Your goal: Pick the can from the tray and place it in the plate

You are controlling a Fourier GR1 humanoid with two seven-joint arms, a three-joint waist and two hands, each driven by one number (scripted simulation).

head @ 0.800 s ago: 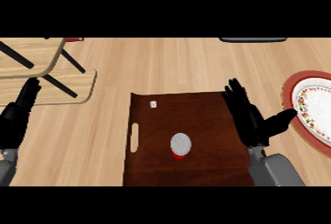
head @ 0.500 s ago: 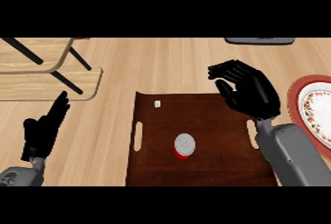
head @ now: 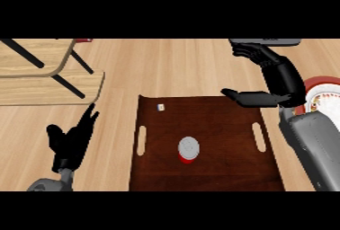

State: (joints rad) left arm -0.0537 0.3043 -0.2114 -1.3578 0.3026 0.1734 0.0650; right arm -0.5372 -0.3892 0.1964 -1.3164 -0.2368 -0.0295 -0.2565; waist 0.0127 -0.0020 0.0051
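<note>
A red can with a grey top (head: 188,149) stands upright near the middle of the dark brown tray (head: 225,121). My right hand (head: 275,81) hovers open above the tray's far right corner, thumb stretched left over the tray, well beyond the can. At the right edge a red-rimmed white plate (head: 327,96) shows partly, hidden in part by my right forearm. My left hand (head: 72,139) rests open left of the tray, fingers pointing up.
A light wooden stand with black legs (head: 46,67) occupies the upper left. A dark grey object (head: 266,41) lies at the top edge behind my right hand. A small white tag (head: 160,107) sits on the tray's far left part.
My right hand has risen and moved away from the can toward the tray's far right corner, opening wider. My left hand has drifted right, closer to the tray.
</note>
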